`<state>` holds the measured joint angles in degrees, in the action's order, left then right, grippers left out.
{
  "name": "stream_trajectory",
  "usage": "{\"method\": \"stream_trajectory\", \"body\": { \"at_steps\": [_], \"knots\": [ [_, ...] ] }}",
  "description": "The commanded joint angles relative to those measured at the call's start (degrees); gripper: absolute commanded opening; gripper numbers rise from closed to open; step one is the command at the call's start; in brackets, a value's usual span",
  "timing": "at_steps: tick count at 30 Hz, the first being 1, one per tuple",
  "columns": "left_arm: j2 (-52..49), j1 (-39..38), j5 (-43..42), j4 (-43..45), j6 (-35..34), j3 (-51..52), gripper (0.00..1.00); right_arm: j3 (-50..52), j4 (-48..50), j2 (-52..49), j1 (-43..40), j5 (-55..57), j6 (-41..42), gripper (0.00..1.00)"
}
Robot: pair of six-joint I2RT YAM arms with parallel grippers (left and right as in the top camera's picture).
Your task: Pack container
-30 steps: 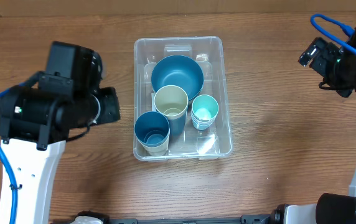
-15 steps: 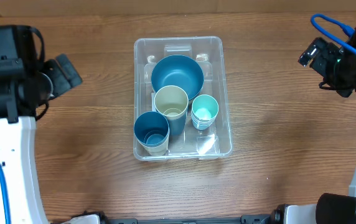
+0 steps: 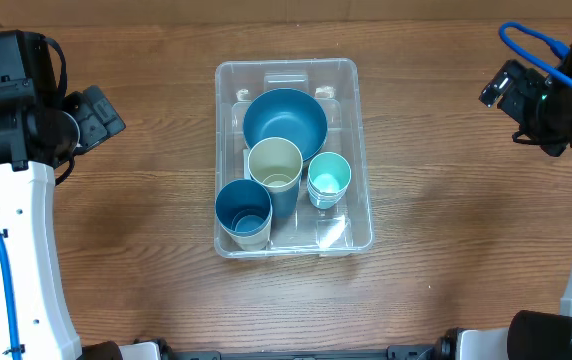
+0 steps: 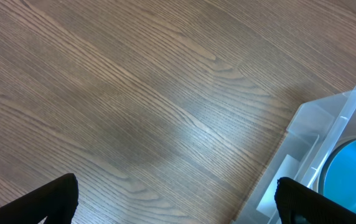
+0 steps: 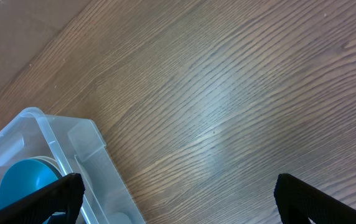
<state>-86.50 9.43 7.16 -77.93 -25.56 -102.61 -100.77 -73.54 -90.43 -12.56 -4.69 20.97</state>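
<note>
Centrally on the wooden table [image 3: 446, 250] sits the clear plastic container [image 3: 362, 150]. It holds a blue bowl [image 3: 284, 122] at 12 o'clock, a cream cup [image 3: 274, 163] mid-bin, a blue cup [image 3: 243, 208] at 7 o'clock and a teal cup [image 3: 329, 176] at 4 o'clock. The left gripper [image 3: 101, 115] at 9 o'clock and the right gripper [image 3: 501, 88] at 2 o'clock hang released, empty, well apart from it.

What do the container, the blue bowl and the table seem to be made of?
Container: clear plastic, glossy; the wood grain shows through its walls and base.
Bowl: probably plastic, matte blue, evenly coloured with a thin rim; ceramic cannot be excluded.
Table: wood or wood-look laminate, brown with long visible grain and a soft sheen.
</note>
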Motion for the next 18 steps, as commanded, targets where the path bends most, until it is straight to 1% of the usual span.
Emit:
{"method": "stream_trajectory", "body": {
  "at_steps": [1,7,10,15,18],
  "knots": [
    [-0.5,0.3,0.7,0.2,-0.2,-0.4,1.00,-0.1,0.1,0.7,0.0,0.0,0.3,1.00],
    [-0.5,0.3,0.7,0.2,-0.2,-0.4,1.00,-0.1,0.1,0.8,0.1,0.0,0.3,1.00],
    [-0.5,0.3,0.7,0.2,-0.2,-0.4,1.00,-0.1,0.1,2.6,0.5,0.0,0.3,1.00],
    [-0.5,0.3,0.7,0.2,-0.2,-0.4,1.00,-0.1,0.3,9.2,4.0,0.3,0.2,1.00],
    [-0.5,0.3,0.7,0.2,-0.2,-0.4,1.00,0.1,0.4,13.9,7.0,4.8,-1.7,1.00]
  ]
}}
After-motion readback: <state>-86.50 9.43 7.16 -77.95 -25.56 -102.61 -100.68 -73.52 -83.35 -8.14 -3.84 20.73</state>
